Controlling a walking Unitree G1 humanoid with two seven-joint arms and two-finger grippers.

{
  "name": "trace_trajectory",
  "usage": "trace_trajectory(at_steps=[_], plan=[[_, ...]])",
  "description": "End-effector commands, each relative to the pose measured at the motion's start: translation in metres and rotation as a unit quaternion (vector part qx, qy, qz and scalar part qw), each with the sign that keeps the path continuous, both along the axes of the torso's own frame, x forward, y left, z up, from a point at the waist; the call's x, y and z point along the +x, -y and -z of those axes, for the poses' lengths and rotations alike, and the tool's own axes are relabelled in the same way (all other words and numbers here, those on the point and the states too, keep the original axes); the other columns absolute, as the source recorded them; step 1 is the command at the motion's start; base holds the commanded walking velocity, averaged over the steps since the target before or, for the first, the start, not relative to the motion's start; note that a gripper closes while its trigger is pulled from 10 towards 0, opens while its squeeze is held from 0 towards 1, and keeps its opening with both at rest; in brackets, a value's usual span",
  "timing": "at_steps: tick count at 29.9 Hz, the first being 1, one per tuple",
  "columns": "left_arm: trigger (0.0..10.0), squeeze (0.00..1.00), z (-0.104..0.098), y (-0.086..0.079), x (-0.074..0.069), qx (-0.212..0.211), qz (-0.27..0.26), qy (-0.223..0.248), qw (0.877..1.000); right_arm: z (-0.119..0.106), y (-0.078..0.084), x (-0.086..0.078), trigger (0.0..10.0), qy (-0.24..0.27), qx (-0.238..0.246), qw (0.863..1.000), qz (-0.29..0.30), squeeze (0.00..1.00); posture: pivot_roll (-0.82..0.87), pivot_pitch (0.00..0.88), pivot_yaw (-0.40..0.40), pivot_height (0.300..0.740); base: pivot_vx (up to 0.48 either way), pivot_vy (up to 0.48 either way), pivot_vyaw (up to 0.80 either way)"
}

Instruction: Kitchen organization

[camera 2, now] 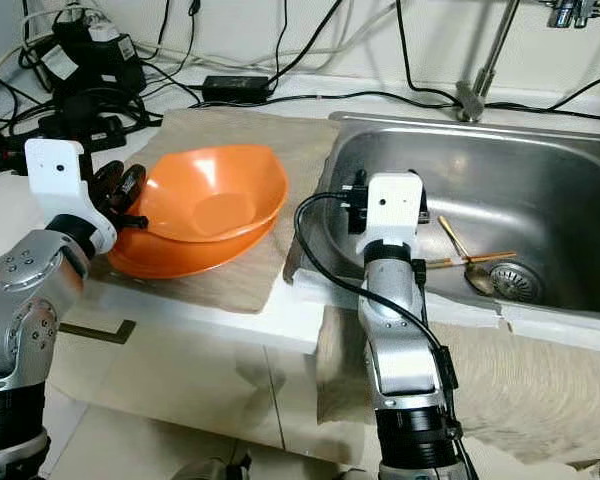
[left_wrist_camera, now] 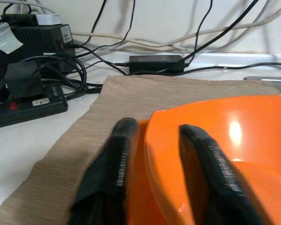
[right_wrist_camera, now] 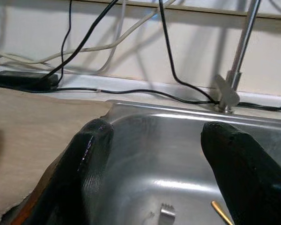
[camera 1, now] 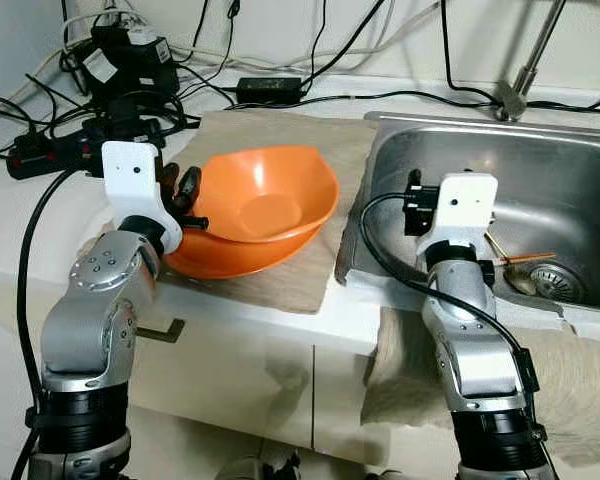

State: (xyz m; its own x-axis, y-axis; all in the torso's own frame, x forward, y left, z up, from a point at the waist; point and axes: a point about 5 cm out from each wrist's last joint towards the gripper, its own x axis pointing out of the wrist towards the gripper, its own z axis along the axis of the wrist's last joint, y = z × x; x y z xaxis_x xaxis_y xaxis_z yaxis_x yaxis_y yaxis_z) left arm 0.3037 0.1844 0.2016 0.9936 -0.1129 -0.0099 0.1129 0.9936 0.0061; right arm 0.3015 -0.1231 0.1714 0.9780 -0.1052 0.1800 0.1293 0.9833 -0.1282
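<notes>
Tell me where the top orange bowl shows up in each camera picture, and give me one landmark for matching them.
Left eye view: top orange bowl, centre-left, on the tan mat.
Right eye view: centre-left.
Left wrist view: lower right, its rim between the left pincer's fingers.
Right wrist view: not in it.
Shared landmark: black power adapter by the wall.

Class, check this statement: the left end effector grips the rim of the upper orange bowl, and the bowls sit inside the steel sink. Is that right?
No. The left end effector's open fingers only straddle the rim of the upper orange bowl, and the bowls sit on the beige mat beside the sink, as the left eye view shows.
</notes>
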Motion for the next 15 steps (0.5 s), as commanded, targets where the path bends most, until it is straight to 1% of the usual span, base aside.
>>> trace_trajectory(at_steps=[1, 9, 15], plan=[[10.0, 1.00, 0.0033, -0.0018, 0.0000, 0.008, -0.005, -0.006, 1.000, -0.0037, -0.0057, 0.0034, 10.0, 0.005, 0.004, 1.000, -0.013, 0.00, 0.05, 0.000, 0.060, 0.740, 0.000, 0.000, 0.00], [10.0, 1.00, 0.0046, 0.0005, 0.0024, 0.014, -0.003, -0.007, 1.000, -0.0046, -0.0078, 0.0075, 10.0, 0.006, 0.006, 1.000, -0.017, 0.00, 0.05, 0.000, 0.059, 0.740, 0.000, 0.000, 0.00], [10.0, 1.00, -0.0009, -0.0024, 0.0064, 0.017, -0.006, 0.000, 1.000, -0.0041, -0.0089, 0.0087, 10.0, 0.008, 0.005, 1.000, -0.018, 0.00, 0.05, 0.000, 0.062, 0.740, 0.000, 0.000, 0.00]])
